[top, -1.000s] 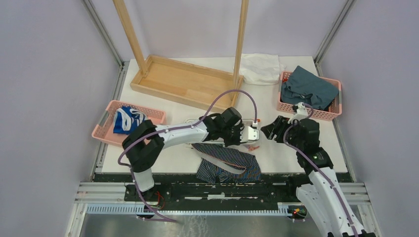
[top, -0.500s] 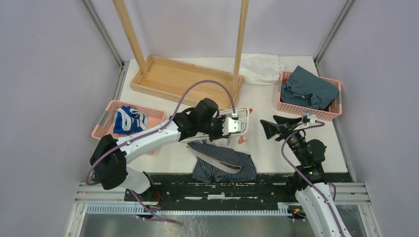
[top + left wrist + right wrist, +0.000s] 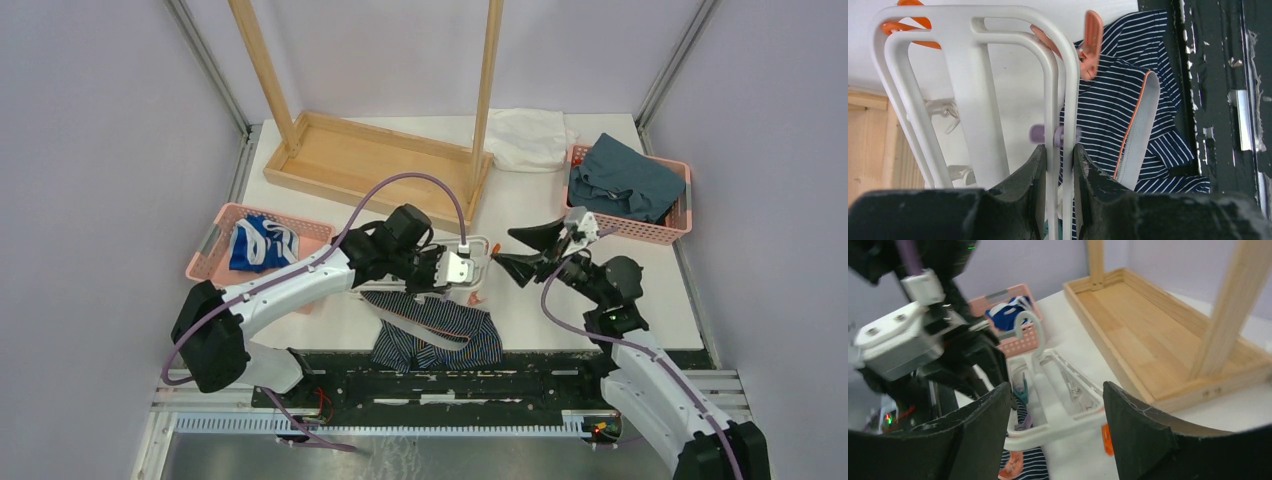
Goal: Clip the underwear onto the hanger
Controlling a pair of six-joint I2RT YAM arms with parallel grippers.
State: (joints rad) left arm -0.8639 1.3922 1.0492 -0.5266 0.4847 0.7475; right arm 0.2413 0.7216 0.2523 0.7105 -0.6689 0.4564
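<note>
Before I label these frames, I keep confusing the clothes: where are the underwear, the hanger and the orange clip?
underwear [image 3: 1108,95]: left wrist view, striped fabric.
hanger [image 3: 970,85]: left wrist view, white middle bar.
orange clip [image 3: 1093,35]: left wrist view, its flat upper arm.

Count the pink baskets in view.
2: the left basket holds a blue-and-white garment; the right basket holds teal cloth. None seems hidden.

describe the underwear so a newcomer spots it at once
At the white table's near edge, between the arm bases, the underwear lies crumpled beside the white hanger held by the left hand. It is dark navy with thin light pinstripes and orange trim, unlike the blue-and-white garment far left and the teal cloth far right.
</note>
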